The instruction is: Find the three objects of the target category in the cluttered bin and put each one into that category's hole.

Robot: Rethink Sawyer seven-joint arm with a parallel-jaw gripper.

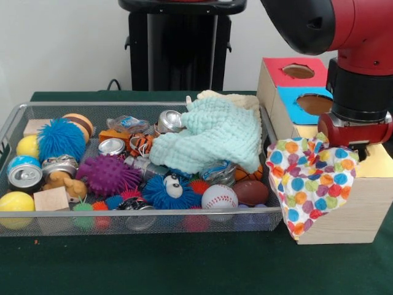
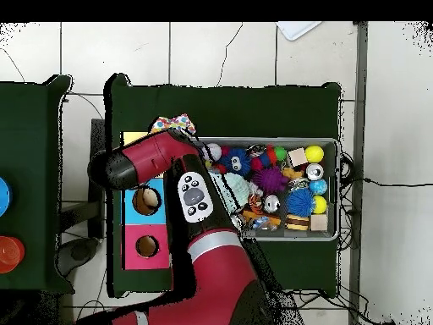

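One polka-dot cloth (image 1: pixel 310 178) hangs over the front left corner of the yellow-topped box (image 1: pixel 377 163), bunched up at its top right under my gripper (image 1: pixel 359 132). It also shows in the overhead view (image 2: pixel 173 124), beside the yellow top (image 2: pixel 134 137). My gripper stands just above the yellow top, and the arm and cloth hide the hole. The wire-mesh bin (image 1: pixel 141 106) lies to the left, full of toys. No other polka-dot cloth shows in it.
A mint-green waffle cloth (image 1: pixel 212 135) lies on a cream one (image 1: pixel 242 99) at the bin's right end. Spiky balls, cans, a baseball (image 1: pixel 219 196) and wooden blocks fill the rest. The blue-topped box (image 1: pixel 307 104) and the red-topped box (image 1: pixel 295 70) stand behind the yellow one.
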